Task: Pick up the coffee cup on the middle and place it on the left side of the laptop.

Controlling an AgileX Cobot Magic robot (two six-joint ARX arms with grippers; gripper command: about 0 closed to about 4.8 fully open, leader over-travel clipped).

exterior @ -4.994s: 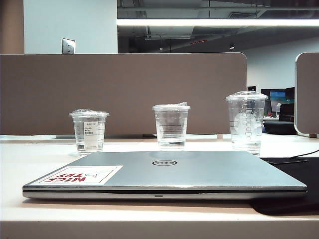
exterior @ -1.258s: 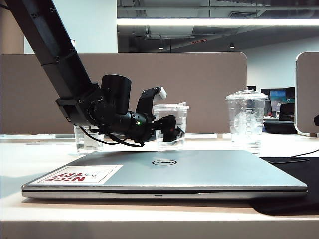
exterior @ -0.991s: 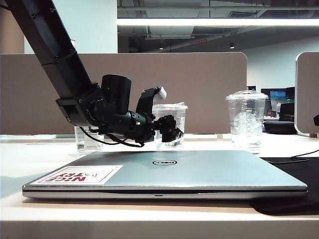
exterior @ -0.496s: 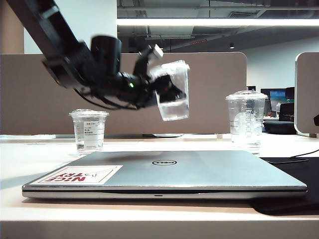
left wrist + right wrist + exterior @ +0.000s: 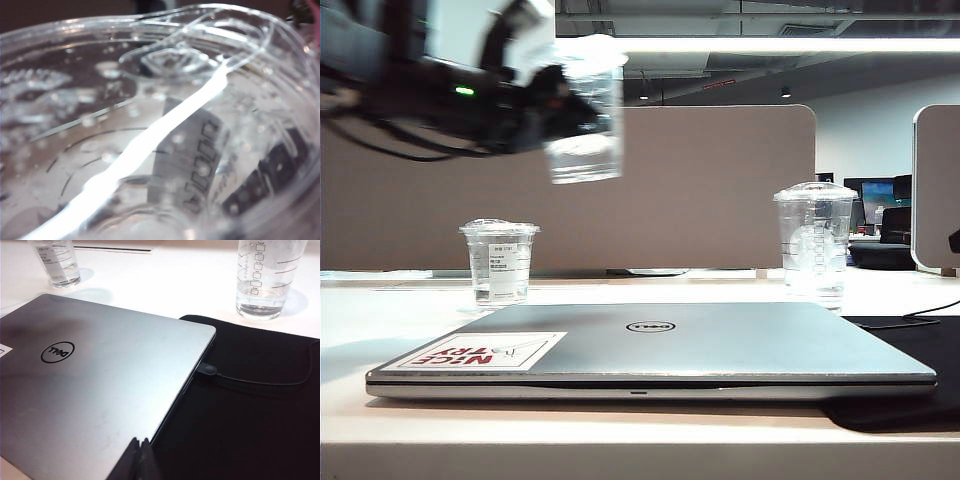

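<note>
The coffee cup (image 5: 586,112), clear with a flat lid and some water in it, hangs high in the air at the upper left of the exterior view, slightly tilted. My left gripper (image 5: 558,106) is shut on it from the left side; arm and cup are blurred. The cup's lid and ridged wall (image 5: 165,125) fill the left wrist view and hide the jaws. The closed silver laptop (image 5: 650,345) lies on the table in front, sticker at its left corner. My right gripper (image 5: 139,444) is shut with nothing in it, above the laptop's (image 5: 100,385) right edge.
A shorter clear cup with a white label (image 5: 499,262) stands behind the laptop's left end. A taller dome-lid cup (image 5: 813,240) stands at the back right. A black mat (image 5: 250,410) with a cable (image 5: 260,382) lies right of the laptop. A grey partition (image 5: 720,180) closes the back.
My left arm gripped the middle cup on the table behind the laptop, then lifted it up and to the left. The spot between the two other cups now stands bare.
</note>
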